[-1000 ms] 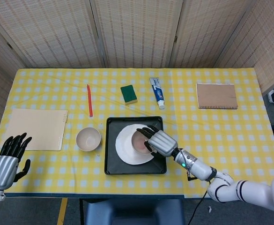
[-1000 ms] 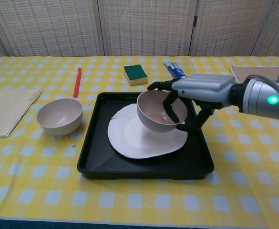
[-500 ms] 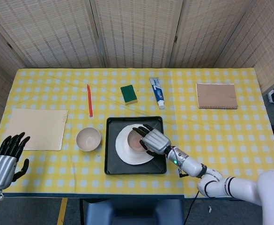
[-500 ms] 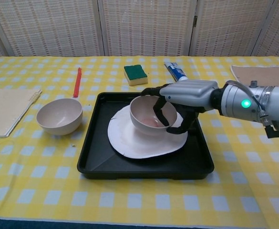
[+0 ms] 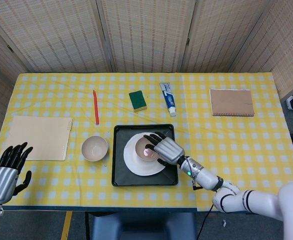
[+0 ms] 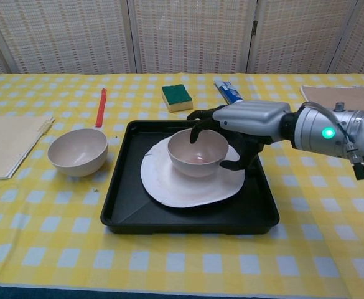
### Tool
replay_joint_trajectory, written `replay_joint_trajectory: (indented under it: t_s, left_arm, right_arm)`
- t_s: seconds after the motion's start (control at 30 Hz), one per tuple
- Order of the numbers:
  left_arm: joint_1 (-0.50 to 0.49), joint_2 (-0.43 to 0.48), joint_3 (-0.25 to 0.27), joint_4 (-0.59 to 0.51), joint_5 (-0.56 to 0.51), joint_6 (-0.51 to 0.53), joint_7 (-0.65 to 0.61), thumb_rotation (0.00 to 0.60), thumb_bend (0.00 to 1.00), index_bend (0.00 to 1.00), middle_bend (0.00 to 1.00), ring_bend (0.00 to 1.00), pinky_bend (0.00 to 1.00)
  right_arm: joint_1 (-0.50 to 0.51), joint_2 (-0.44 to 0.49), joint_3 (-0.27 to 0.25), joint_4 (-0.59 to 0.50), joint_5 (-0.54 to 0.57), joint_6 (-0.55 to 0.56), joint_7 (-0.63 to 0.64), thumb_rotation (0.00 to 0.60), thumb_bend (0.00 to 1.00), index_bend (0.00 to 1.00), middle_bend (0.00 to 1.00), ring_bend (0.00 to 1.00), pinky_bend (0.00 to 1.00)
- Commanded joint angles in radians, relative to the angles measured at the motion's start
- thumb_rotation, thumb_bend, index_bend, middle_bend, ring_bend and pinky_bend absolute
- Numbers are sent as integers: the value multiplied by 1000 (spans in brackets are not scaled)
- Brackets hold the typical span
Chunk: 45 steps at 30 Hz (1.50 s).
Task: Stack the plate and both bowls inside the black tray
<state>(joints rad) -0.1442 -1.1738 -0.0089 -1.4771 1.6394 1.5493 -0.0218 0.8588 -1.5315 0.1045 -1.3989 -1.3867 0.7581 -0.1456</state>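
Right hand [image 6: 247,124] partly masking bowl [image 6: 197,152]

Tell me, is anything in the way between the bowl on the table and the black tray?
Nothing visible is. The bowl on the table sits just left of the black tray, with only bare tablecloth between them. The other bowl already rests on the plate.

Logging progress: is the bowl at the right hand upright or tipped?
Upright: the bowl sits on the plate inside the black tray, rim level and opening upward.
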Motion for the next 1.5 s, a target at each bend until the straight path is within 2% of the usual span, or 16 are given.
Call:
replay_joint_trajectory:
  t_s: [0.03, 0.23, 0.33, 0.43, 0.57, 0.67, 0.83, 1.0, 1.1, 1.27, 1.37, 1.5]
  left_arm:
    - [-3, -1, 0, 3, -4, -10, 2, 600, 591, 0, 0, 0, 0]
    - [-15, -6, 1, -1, -14, -42, 12, 600, 591, 0, 0, 0, 0]
    - [-14, -7, 3, 1, 6, -23, 5, 600, 591, 0, 0, 0, 0]
    - [-12, -13, -2, 12, 13, -5, -3, 600, 591, 0, 0, 0, 0]
    - [-18, -20, -2, 20, 6, -20, 1, 600, 591, 0, 0, 0, 0]
    - [-25, -33, -1, 27, 16, -25, 9, 600, 591, 0, 0, 0, 0]
    - [-36, -56, 7, 48, 26, -43, 16, 600, 590, 0, 0, 0, 0]
    - [-47, -74, 4, 62, 42, -37, 26, 600, 588, 0, 3, 0, 0]
    - [-54, -94, 11, 99, 77, -16, 4, 600, 545, 21, 31, 0, 17]
    - [-61, -115, 5, 130, 74, -13, -10, 600, 505, 56, 61, 20, 119]
    - [-72, -138, -2, 162, 77, -10, -27, 600, 504, 89, 118, 83, 226]
    - [-96, -121, 7, 140, 61, -80, 5, 600, 497, 87, 157, 138, 330]
  right_arm:
    - [-43, 42, -15, -50, -45, 87, 37, 600, 438, 132, 0, 0, 0]
    - [-106, 106, -57, -91, -109, 182, 112, 600, 403, 79, 0, 0, 0]
    - [-191, 160, -100, -103, -193, 344, 110, 600, 400, 68, 0, 0, 0]
    - [-283, 192, -141, -67, -239, 483, 91, 600, 400, 63, 0, 0, 0]
    - [-413, 239, -175, -43, -243, 649, 83, 600, 400, 42, 0, 0, 0]
    - [-500, 247, -185, -18, -214, 733, 103, 600, 400, 26, 0, 0, 0]
    - [-594, 267, -194, 3, -163, 780, 142, 600, 400, 4, 0, 0, 0]
    - [-611, 319, -166, -15, -145, 779, 196, 600, 400, 4, 0, 0, 0]
    - [-624, 336, -158, -25, -160, 798, 210, 600, 400, 4, 0, 0, 0]
    - [-633, 350, -154, -37, -182, 795, 216, 600, 400, 4, 0, 0, 0]
    - [-636, 356, -151, -45, -197, 793, 228, 600, 401, 4, 0, 0, 0]
    - [-644, 363, -146, -47, -217, 804, 248, 600, 400, 4, 0, 0, 0]
